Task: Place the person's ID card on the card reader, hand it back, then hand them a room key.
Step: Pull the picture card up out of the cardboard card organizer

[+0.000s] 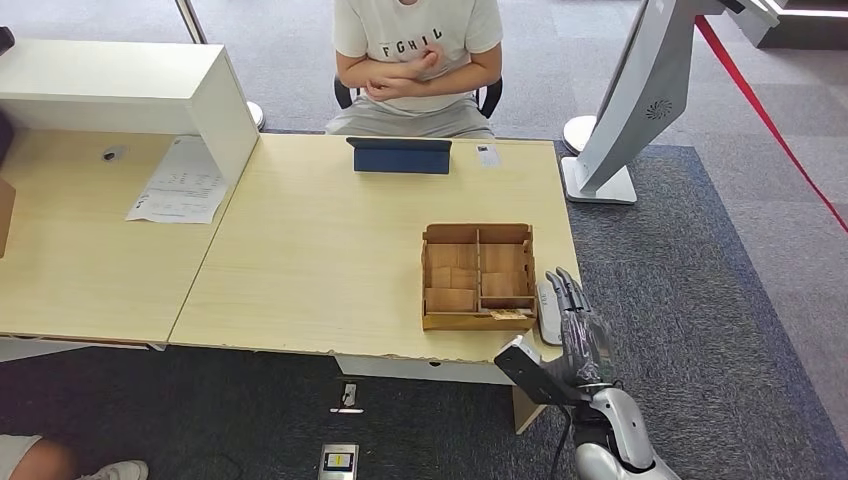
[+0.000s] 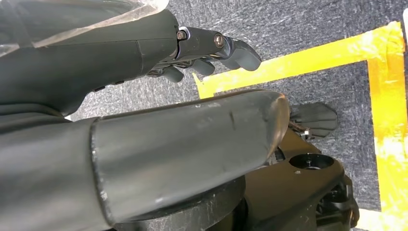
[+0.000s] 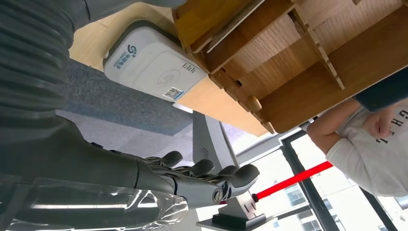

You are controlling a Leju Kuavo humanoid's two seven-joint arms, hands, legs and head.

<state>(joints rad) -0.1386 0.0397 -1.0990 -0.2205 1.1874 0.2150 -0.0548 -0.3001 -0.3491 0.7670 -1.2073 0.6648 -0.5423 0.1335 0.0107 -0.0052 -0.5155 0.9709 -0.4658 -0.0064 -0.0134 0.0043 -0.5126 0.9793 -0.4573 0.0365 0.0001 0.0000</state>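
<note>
ID card (image 1: 488, 155) lies on the desk's (image 1: 320, 250) far edge before the seated person (image 1: 418, 60), beside a blue tablet (image 1: 399, 155). A wooden tray (image 1: 478, 277) stands between it and the right hand (image 1: 578, 325), which hovers empty, fingers extended, over the card reader (image 3: 154, 65). Left hand (image 2: 211, 48) hangs empty, fingers loose.

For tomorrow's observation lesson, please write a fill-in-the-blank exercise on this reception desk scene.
1. The white card reader lies beside the compartmented ____ box.
2. The small white card lies beside the folded ____ tablet case.
3. The right hand holds ____.
4. The seated person wears a ____ T-shirt.

Missing words: wooden; blue; nothing; white
</note>
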